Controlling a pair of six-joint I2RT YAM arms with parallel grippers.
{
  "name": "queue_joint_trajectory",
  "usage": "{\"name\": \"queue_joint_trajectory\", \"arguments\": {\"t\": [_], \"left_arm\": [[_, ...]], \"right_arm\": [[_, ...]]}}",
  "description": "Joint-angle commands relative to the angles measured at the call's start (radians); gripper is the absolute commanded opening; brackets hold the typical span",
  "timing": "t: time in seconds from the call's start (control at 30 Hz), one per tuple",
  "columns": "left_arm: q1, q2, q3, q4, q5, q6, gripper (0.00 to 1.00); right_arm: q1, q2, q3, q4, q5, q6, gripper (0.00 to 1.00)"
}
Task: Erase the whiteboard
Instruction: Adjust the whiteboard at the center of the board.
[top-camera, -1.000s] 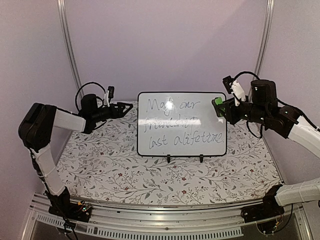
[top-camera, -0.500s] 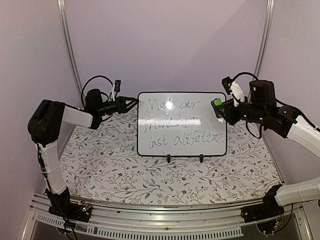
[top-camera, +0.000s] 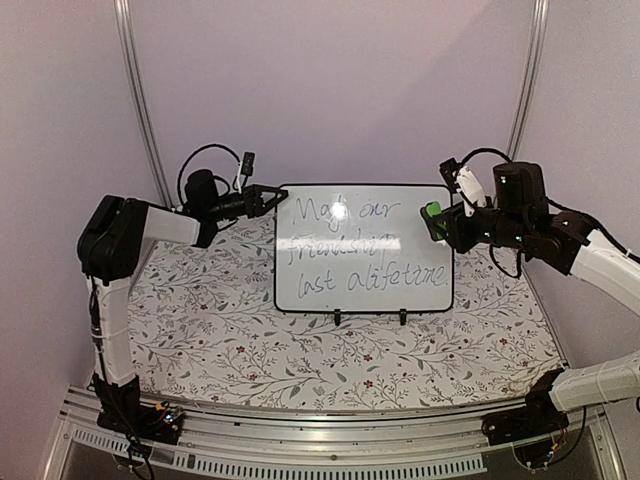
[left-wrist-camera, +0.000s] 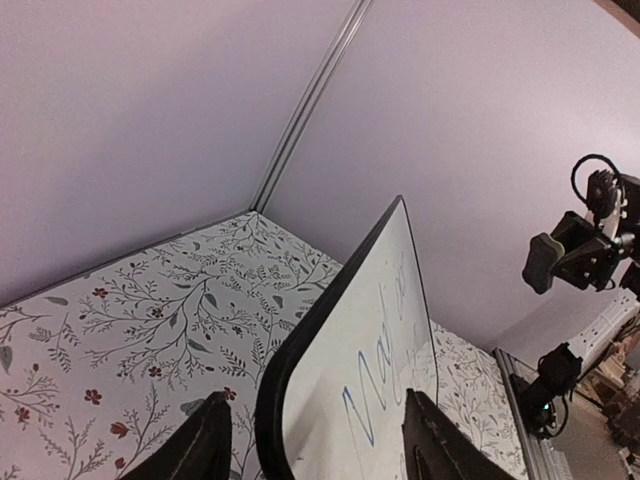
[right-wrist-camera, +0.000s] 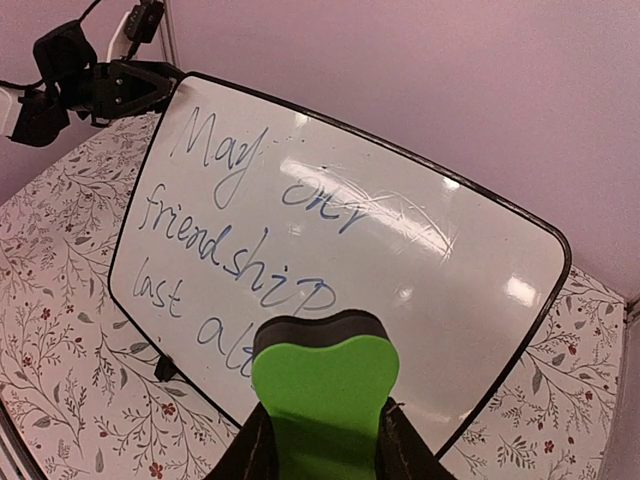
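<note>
The whiteboard (top-camera: 363, 248) stands upright on two black clip feet at the back middle of the table, with handwritten dark marker text on it. My left gripper (top-camera: 277, 193) is open, its jaws either side of the board's top left corner (left-wrist-camera: 330, 330), one finger (left-wrist-camera: 205, 440) behind the board and one in front. My right gripper (top-camera: 438, 222) is shut on a green eraser (top-camera: 433, 210) with a black felt face, held just off the board's upper right edge. In the right wrist view the eraser (right-wrist-camera: 325, 375) hovers in front of the written board (right-wrist-camera: 330, 250).
The table (top-camera: 200, 330) has a floral patterned cover. Purple walls with metal corner rails (top-camera: 140, 110) close in the back and sides. An aluminium rail (top-camera: 330, 435) runs along the near edge by the arm bases.
My left gripper has moved right and up to the board's top left corner and now straddles it. My right gripper with the eraser has stayed by the board's right edge.
</note>
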Motion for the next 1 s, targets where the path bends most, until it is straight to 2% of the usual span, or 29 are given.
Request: {"name": "queue_joint_trajectory", "arguments": {"t": [0.0, 0.13, 0.3, 0.43, 0.67, 0.97], "left_arm": [[-0.019, 0.036, 0.033, 0.037, 0.035, -0.015, 0.52], [-0.021, 0.042, 0.026, 0.074, 0.041, -0.049, 0.28], [-0.029, -0.002, -0.054, 0.139, 0.010, -0.085, 0.10], [-0.053, -0.058, -0.143, 0.165, -0.033, -0.094, 0.08], [-0.127, -0.206, -0.348, 0.138, -0.225, -0.072, 0.04], [-0.298, -0.418, -0.527, 0.036, -0.496, -0.050, 0.04]], "right_arm": [[0.008, 0.013, 0.022, -0.001, 0.000, 0.005, 0.32], [0.008, 0.027, 0.024, 0.000, -0.005, 0.004, 0.32], [0.008, 0.038, 0.030, 0.004, -0.015, 0.003, 0.32], [0.008, 0.048, 0.027, 0.012, -0.014, 0.005, 0.32], [0.008, 0.060, 0.033, 0.015, -0.064, 0.014, 0.32], [0.011, 0.055, 0.039, 0.018, -0.096, 0.037, 0.32]]}}
